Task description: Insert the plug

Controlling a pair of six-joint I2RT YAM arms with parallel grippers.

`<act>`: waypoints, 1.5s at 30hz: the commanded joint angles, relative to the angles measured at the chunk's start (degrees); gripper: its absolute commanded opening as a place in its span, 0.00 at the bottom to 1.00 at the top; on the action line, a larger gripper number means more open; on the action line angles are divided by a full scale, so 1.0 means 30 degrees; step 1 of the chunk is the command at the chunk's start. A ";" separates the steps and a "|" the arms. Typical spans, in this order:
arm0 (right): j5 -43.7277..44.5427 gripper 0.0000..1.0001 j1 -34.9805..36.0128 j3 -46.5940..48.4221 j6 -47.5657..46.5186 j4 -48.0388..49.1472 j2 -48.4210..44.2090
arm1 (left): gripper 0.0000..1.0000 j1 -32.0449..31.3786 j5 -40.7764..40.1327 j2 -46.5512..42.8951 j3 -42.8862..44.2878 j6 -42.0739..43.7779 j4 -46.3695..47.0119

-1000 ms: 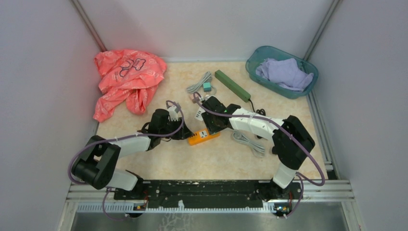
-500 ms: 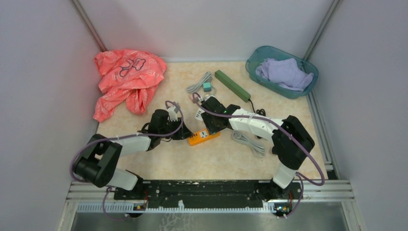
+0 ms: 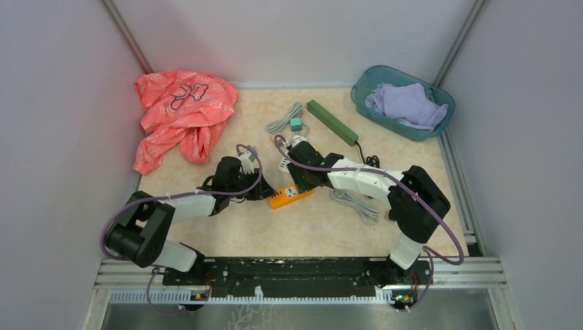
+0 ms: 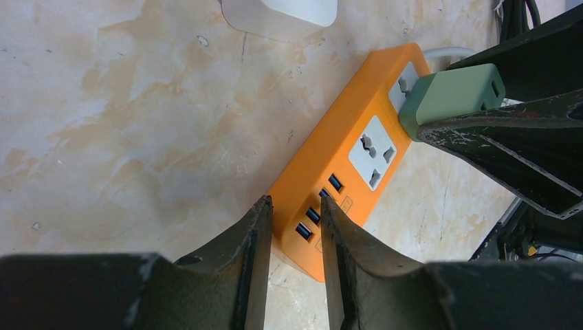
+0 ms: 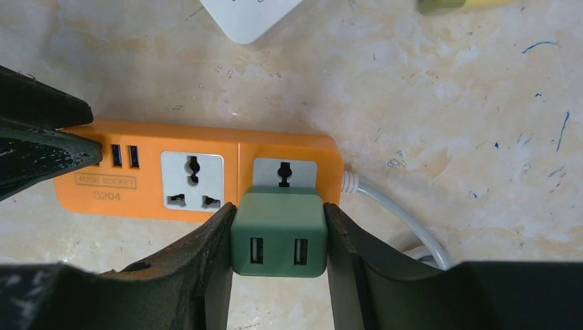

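Observation:
An orange power strip (image 3: 291, 196) lies mid-table. My right gripper (image 5: 279, 210) is shut on a green plug (image 5: 278, 234), a block with two USB ports. The plug sits against the strip's (image 5: 151, 141) socket nearest the white cord, its pins hidden. In the left wrist view the plug (image 4: 450, 96) stands on the far socket. My left gripper (image 4: 294, 206) is shut on the USB end of the strip (image 4: 344, 161), one finger on each side of that corner. From above, the left gripper (image 3: 265, 191) and right gripper (image 3: 303, 183) meet over the strip.
A white adapter (image 3: 284, 163) lies just behind the strip. Grey coiled cable (image 3: 357, 204) lies to its right. Further back are a green power strip (image 3: 332, 122), a small teal plug (image 3: 295, 124), a pink cloth (image 3: 180, 113) and a teal basket (image 3: 359, 93) of lilac cloth.
The left jaws have narrowed onto the strip's USB end. The right gripper with the plug has shifted slightly; the strip has not moved.

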 commanded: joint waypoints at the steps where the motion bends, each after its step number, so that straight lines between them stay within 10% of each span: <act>1: -0.0403 0.00 0.0113 -0.2545 -0.0074 -0.0022 0.0594 | 0.37 -0.0262 0.0708 0.0076 -0.0336 -0.0382 0.0338; 34: -0.2193 0.00 0.0828 -0.4711 -0.0709 0.0841 0.1805 | 0.38 -0.1103 -0.2248 -0.0752 0.0261 0.0757 -0.2107; 45: -0.1146 0.13 0.0821 -0.2953 -0.1269 0.1156 -0.0150 | 0.58 -0.0916 -0.3211 -0.2693 0.1062 0.1426 -0.3495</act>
